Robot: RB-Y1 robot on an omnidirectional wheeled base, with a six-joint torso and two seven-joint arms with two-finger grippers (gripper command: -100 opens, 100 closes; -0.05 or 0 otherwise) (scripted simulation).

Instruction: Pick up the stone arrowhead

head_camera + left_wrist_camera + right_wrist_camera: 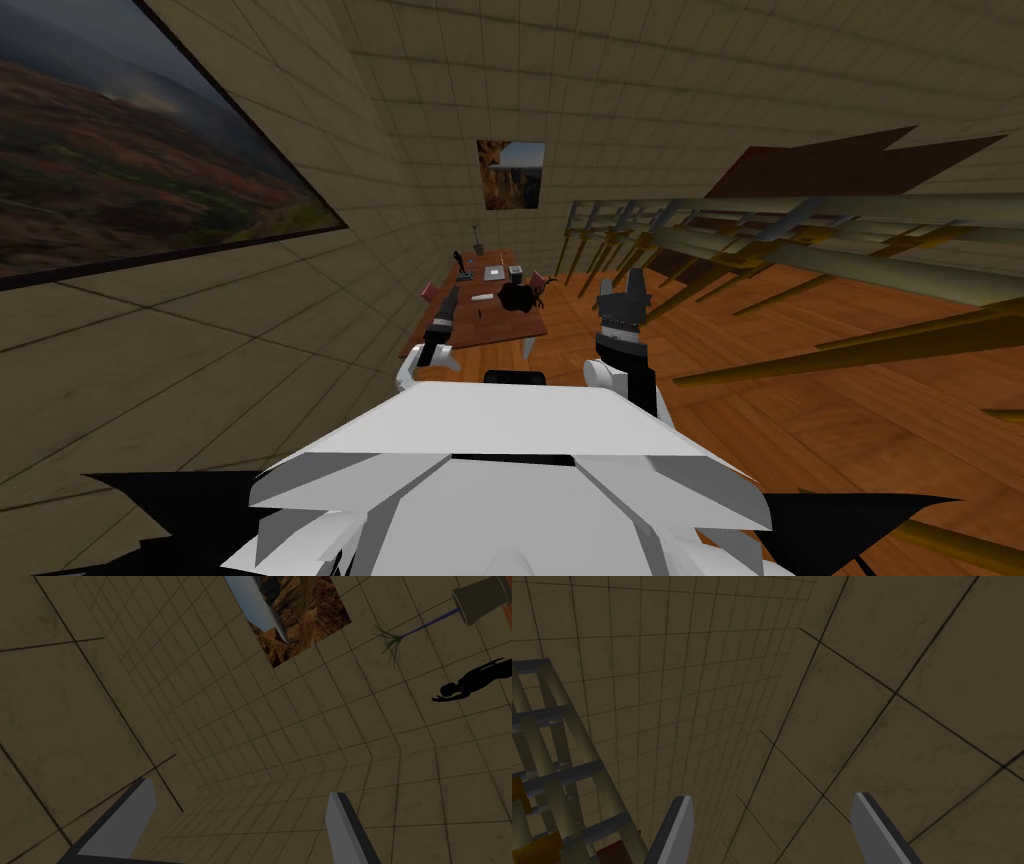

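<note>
Since a stone arrowhead is small, flat and stiff, I am expecting it to be light in the grip yet hard and somewhat slippery against thin blades. Its brittle edges and tip are likely to chip if pinched. I am judging the safest hold to be across its widest part, with the blades pressing the two long edges near the base and the tip left free. The approach should be coming from straight above, because it is probably lying low against the top.

Where it is lying I am not able to tell for sure. The long brown bench [500,328] is stretching away at twelve o'clock, and the things on it are showing too small to name. A black lump [517,296] is standing near the middle. A pale flat thing [483,297] is lying just at its nine o'clock, and a dark upright figure [462,264] is standing further off toward eleven o'clock. I am guessing the arrowhead is lying somewhere among these.

The left tool [240,788] is standing wide open, holding nothing and touching nothing. It is showing at eleven o'clock against the bench's near left edge. The right tool [773,796] is likewise gaping wide and empty, and it is rising at one o'clock, off the bench's right side above the wooden floor [800,400]. Both are pointing at walls rather than down at the top, so neither is yet lining up on anything.
</note>
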